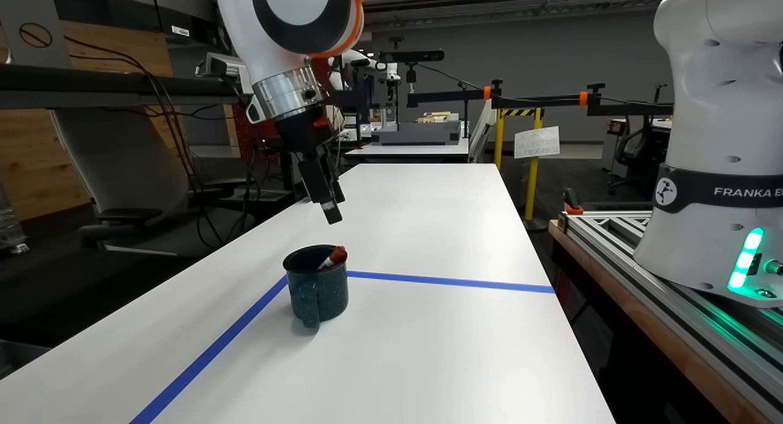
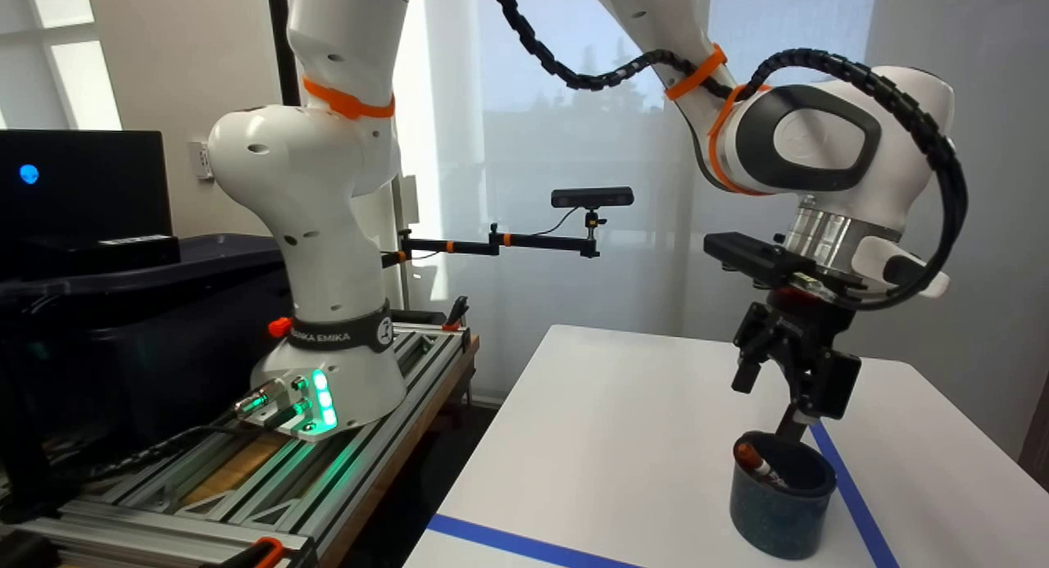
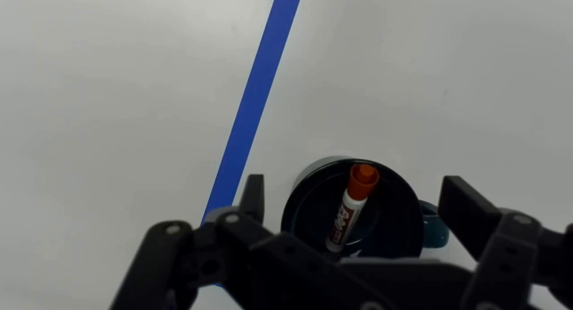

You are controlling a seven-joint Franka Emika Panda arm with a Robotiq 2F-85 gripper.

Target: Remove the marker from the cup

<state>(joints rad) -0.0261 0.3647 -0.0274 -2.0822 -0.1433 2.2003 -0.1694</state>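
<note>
The dark teal cup (image 1: 327, 298) stands upright on the white table in both exterior views (image 2: 778, 519), its handle showing at the right in the wrist view (image 3: 435, 231). The marker (image 3: 347, 209), with an orange-red cap and white body with a dark red label, leans inside the cup, cap end up against the rim. The marker's cap also shows at the rim in both exterior views (image 1: 332, 258) (image 2: 759, 463). My gripper (image 1: 336, 207) is above the cup, tilted, apart from cup and marker. Its fingers (image 3: 353, 184) are wide open and empty, on either side of the cup in the wrist view.
Blue tape lines (image 1: 452, 281) run along the white table (image 1: 440, 216) and meet near the cup. The robot base (image 2: 328, 388) stands on a metal-railed bench beside the table. A camera on a black bar (image 2: 592, 197) stands behind. Chairs (image 1: 122, 161) are beyond the table's edge.
</note>
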